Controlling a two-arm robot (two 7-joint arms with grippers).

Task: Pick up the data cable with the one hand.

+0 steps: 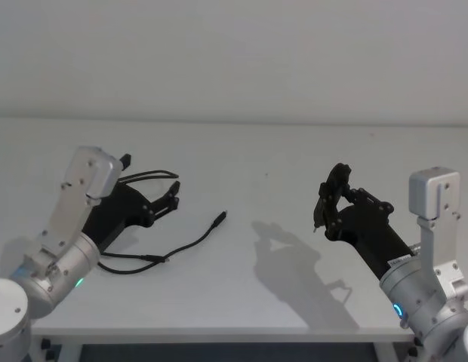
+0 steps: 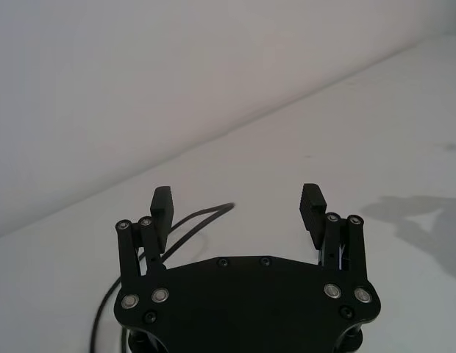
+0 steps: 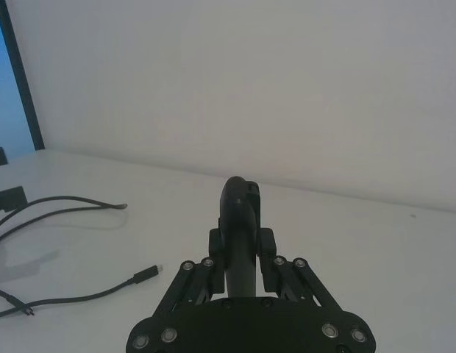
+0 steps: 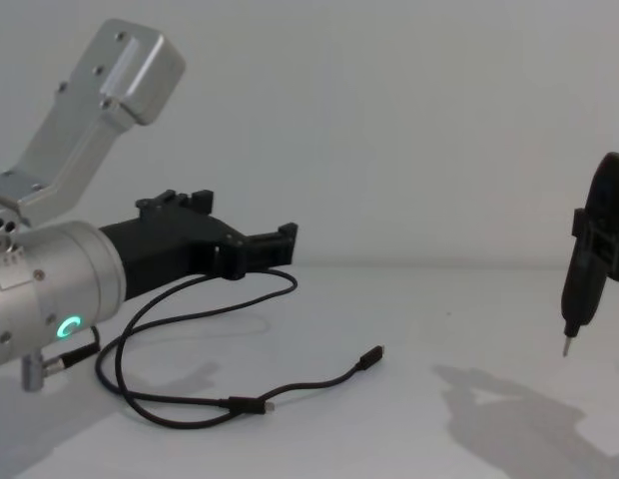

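One white table (image 1: 219, 302) bears the slack data cable (image 1: 190, 244). Left gripper (image 1: 173, 194) hovers just above the cable's looped end, fingers spread and empty; right gripper (image 1: 330, 197), clenched, hangs well apart from it. Approach step, I judge: next, descend onto a strand and close.

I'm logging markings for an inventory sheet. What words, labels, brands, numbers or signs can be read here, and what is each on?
No text is readable in these views.
White label on the right arm: too small to read.
Green ring on the wrist of the left hand: a glowing light, no lettering.
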